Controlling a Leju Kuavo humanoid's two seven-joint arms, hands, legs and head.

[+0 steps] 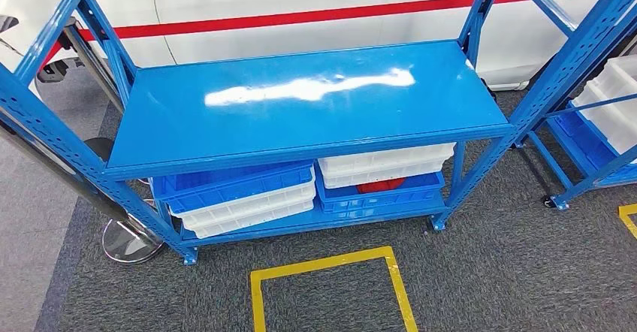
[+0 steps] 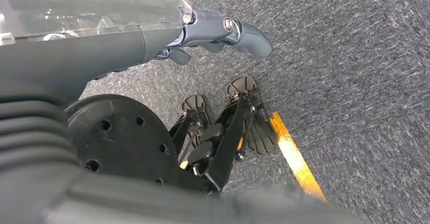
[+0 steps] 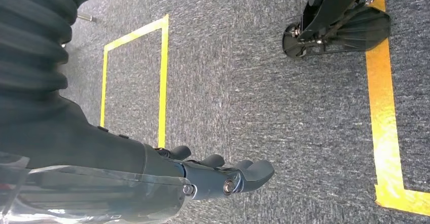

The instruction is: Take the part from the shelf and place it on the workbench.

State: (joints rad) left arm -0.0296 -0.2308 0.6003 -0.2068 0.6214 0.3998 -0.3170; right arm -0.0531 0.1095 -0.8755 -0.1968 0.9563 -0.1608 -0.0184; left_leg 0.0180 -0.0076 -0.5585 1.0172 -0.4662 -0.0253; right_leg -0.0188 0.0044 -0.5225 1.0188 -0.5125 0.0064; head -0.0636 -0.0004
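Observation:
A blue steel shelf (image 1: 300, 99) stands in front of me in the head view, its top board bare and glossy. On its lower level sit stacked blue and white bins (image 1: 240, 197). In the right blue bin (image 1: 379, 195), a red part (image 1: 381, 185) peeks out under the white trays (image 1: 387, 165). My left hand (image 2: 213, 36) hangs over the grey carpet, fingers loosely apart and holding nothing. My right hand (image 3: 218, 176) also hangs over the carpet, fingers spread and empty.
A second blue rack (image 1: 582, 69) with white bins (image 1: 620, 99) stands at the right. A chrome post base (image 1: 131, 242) sits by the shelf's left leg. A yellow tape square (image 1: 330, 287) marks the carpet before the shelf. A white car (image 1: 300, 1) is behind.

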